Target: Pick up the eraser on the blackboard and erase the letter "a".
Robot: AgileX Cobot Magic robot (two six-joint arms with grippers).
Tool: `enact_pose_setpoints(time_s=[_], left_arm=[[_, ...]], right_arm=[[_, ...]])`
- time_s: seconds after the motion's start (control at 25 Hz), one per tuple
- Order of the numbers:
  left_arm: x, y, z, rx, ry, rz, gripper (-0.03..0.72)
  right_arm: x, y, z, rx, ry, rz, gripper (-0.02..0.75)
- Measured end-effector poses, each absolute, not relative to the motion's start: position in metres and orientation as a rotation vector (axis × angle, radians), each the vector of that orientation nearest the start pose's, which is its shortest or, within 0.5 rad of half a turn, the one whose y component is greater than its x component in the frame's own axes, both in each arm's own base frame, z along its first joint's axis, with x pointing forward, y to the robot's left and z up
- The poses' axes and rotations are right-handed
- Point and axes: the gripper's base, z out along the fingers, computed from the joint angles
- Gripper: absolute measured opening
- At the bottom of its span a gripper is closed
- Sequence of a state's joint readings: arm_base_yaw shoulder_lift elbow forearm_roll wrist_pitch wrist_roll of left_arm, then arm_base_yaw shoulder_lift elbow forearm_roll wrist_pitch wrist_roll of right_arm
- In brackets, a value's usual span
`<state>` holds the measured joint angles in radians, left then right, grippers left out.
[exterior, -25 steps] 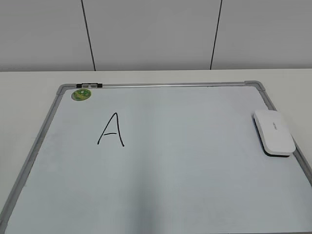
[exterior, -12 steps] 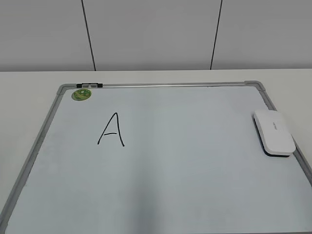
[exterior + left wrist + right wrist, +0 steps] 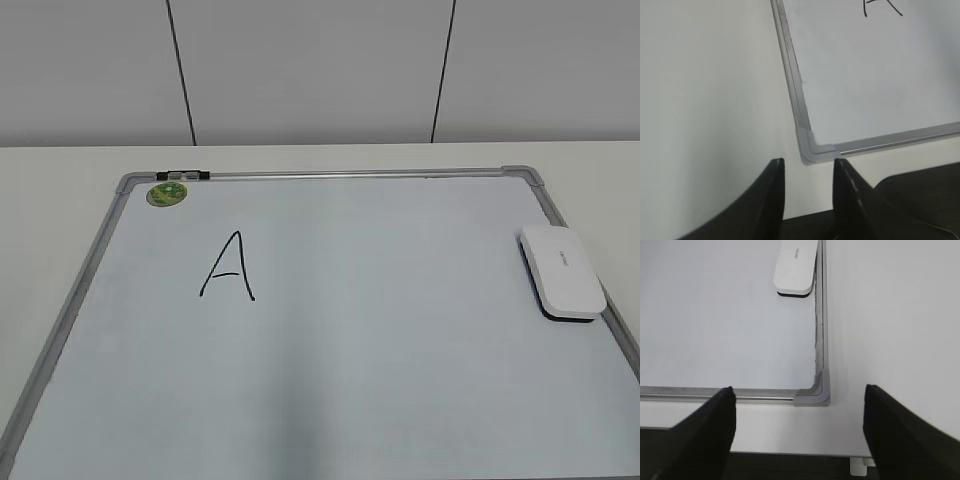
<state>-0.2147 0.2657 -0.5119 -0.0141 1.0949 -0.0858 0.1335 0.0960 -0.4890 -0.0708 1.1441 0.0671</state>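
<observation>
The blackboard (image 3: 400, 340) is a white dry-erase board with a grey frame, lying flat on the table. The white eraser (image 3: 562, 270) lies on it at the right edge, felt side down; it also shows in the right wrist view (image 3: 796, 265). The only letter I see is a pointed capital "A" (image 3: 228, 268) at the upper left, its bottom showing in the left wrist view (image 3: 882, 6). No lowercase "a" shows. My left gripper (image 3: 809, 162) is open and empty by the board's near left corner. My right gripper (image 3: 798, 389) is wide open and empty by the near right corner. Neither gripper shows in the exterior view.
A round green magnet (image 3: 167, 193) sits at the board's far left corner, next to a small black clip (image 3: 185, 175) on the top frame. The white table (image 3: 60, 200) extends around the board; its front edge (image 3: 790, 451) is near my right gripper. A wall stands behind.
</observation>
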Motion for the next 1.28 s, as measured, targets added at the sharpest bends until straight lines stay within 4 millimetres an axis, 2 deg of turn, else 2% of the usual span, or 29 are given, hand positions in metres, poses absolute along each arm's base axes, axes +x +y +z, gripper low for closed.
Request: enact_pose_setpoints(time_s=[0.32,0.56,1.28], left_arm=[[0.006,-0.002,0.278,0.066,2.162,-0.154,0.233],[-0.006,-0.001,0.278,0.012,2.081,-0.131,0.233],[-0.006,-0.001,0.278,0.010,2.082,-0.134,0.233]], right_arm=[[-0.008,-0.006,0.268,0.023,2.127,-0.014,0.587],[-0.009,-0.006,0.268,0.039,2.118,-0.022,0.587],[-0.009,-0.006,0.268,0.038,2.119,-0.020,0.587]])
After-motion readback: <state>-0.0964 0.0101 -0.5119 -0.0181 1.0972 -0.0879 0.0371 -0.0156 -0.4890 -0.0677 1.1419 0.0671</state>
